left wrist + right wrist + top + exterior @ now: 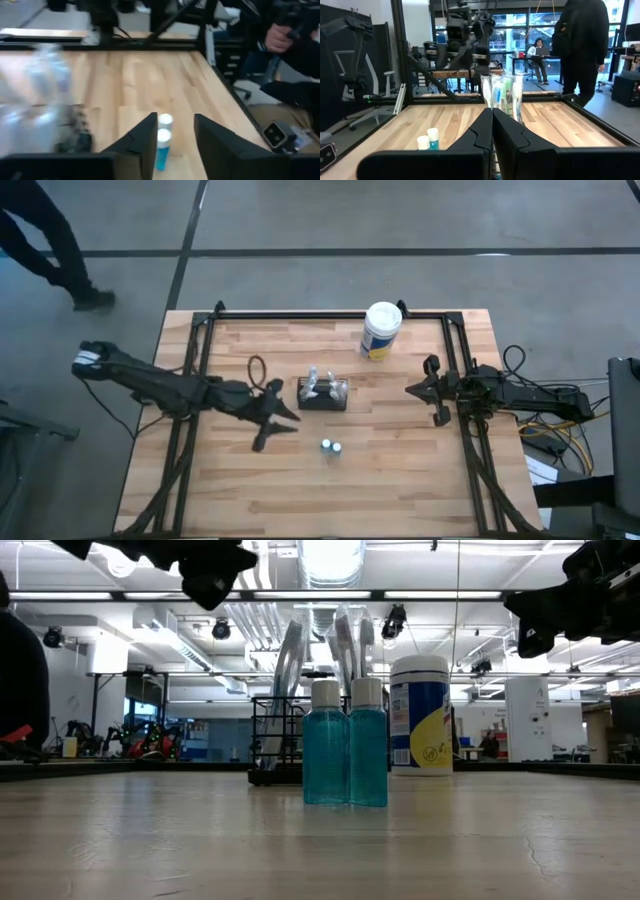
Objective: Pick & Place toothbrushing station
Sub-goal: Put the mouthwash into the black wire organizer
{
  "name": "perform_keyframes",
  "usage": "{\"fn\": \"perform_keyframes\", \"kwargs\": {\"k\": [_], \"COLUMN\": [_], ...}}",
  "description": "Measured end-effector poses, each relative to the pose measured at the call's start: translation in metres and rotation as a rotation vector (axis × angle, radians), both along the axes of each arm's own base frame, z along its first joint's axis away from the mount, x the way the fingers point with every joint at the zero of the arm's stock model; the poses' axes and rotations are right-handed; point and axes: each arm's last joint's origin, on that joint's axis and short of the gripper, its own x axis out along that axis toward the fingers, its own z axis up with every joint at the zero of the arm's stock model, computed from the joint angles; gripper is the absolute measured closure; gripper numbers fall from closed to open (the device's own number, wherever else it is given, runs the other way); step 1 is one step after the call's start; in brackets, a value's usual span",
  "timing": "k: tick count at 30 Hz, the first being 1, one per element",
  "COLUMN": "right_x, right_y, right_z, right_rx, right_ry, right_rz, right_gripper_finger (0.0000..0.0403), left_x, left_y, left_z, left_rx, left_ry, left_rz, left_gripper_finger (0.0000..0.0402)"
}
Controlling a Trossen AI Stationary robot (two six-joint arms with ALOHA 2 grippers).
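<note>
We see the black caddy (323,393) at mid-worktop (400,480), its contents blurred. Just left hangs the left end effector (275,418), fingers apart, holding nothing. Two small bottles (331,448) stand nearer. The right end effector (432,391) waits far right, fingers together.

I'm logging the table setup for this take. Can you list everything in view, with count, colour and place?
toothbrushing station: one, black mesh caddy holding toothbrushes, centre of the table
small bottles: two, teal liquid with white caps, side by side just in front of the caddy
canister: one, white with a yellow-blue label, at the table's far edge
table: one, light wood with a black frame
person: one, dark clothes, on the floor beyond the far-left corner
left end effector: open, empty, raised left of the caddy
right end effector: shut, empty, at the right side
</note>
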Motion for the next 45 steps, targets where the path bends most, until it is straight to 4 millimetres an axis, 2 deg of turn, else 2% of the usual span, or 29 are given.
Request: {"fn": "perform_keyframes", "kwargs": {"k": [9,12,16,25,30,38,45], "right_x": [0.0,0.0,0.0,0.0,0.0,0.0,0.0], "right_y": [0.0,0.0,0.0,0.0,0.0,0.0,0.0], "right_z": [0.0,0.0,0.0,-0.001,-0.001,-0.001,-0.001], "right_rx": [0.019,0.026,0.027,0.023,0.022,0.024,0.023], "right_ry": [0.003,0.004,0.005,0.008,0.01,0.011,0.011], "right_rz": [0.003,0.004,0.005,0.007,0.007,0.007,0.007], "right_gripper_finger": [0.0394,0.0394,0.0394,0.0394,0.0394,0.0394,0.0394], "left_x": [0.038,0.051,0.067,0.082,0.086,0.093,0.098], "left_y": [-0.055,-0.066,-0.069,-0.067,-0.061,-0.061,-0.06], "left_z": [-0.01,-0.02,-0.032,-0.049,-0.063,-0.085,-0.095], "left_rx": [0.042,0.07,0.078,0.119,0.127,0.129,0.135], "left_ry": [0.09,0.146,0.211,0.248,0.294,0.352,0.364], "left_rz": [-0.145,-0.074,0.074,0.176,0.249,0.234,0.24], "left_gripper_finger": [0.0214,0.0194,0.0163,0.0111,0.0103,0.0104,0.0107]}}
